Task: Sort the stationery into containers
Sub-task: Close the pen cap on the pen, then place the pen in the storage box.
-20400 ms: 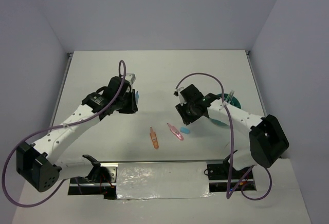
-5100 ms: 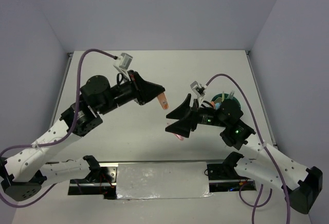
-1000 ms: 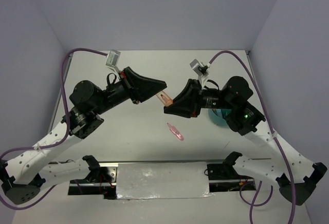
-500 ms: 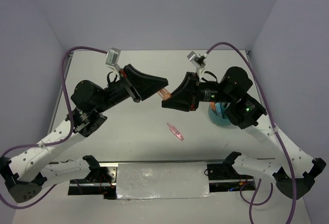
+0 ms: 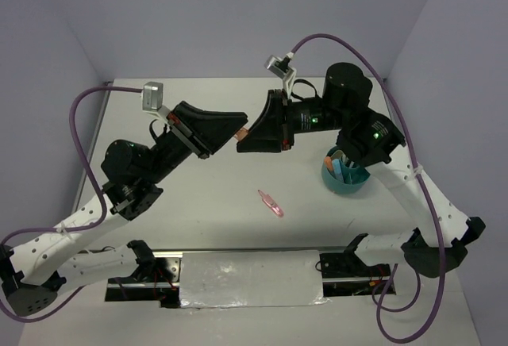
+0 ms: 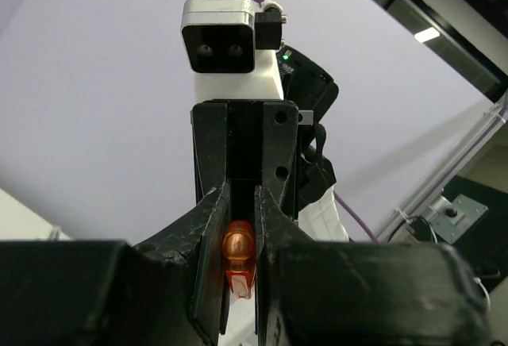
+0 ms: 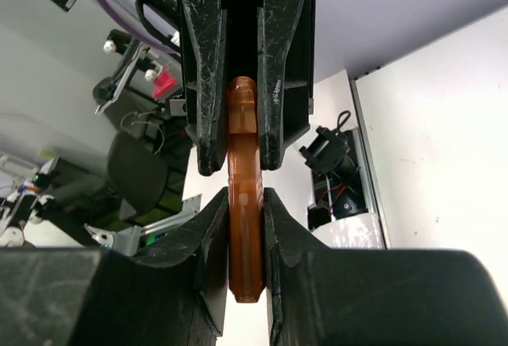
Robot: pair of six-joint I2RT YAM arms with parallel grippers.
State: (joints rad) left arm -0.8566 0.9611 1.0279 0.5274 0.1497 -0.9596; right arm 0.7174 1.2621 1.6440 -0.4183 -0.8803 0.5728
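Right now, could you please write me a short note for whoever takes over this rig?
Grippers: the left gripper and the right gripper are each shut on opposite ends of the orange highlighter, mid-air over the table.
Done: the teal cup, at the right, already holds several items.
Left: let one gripper release, put the highlighter in the cup, then sort the pink item lying on the table.

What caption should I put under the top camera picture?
Left gripper and right gripper both clamp one orange highlighter in mid-air; a pink highlighter lies on the table near the teal cup.
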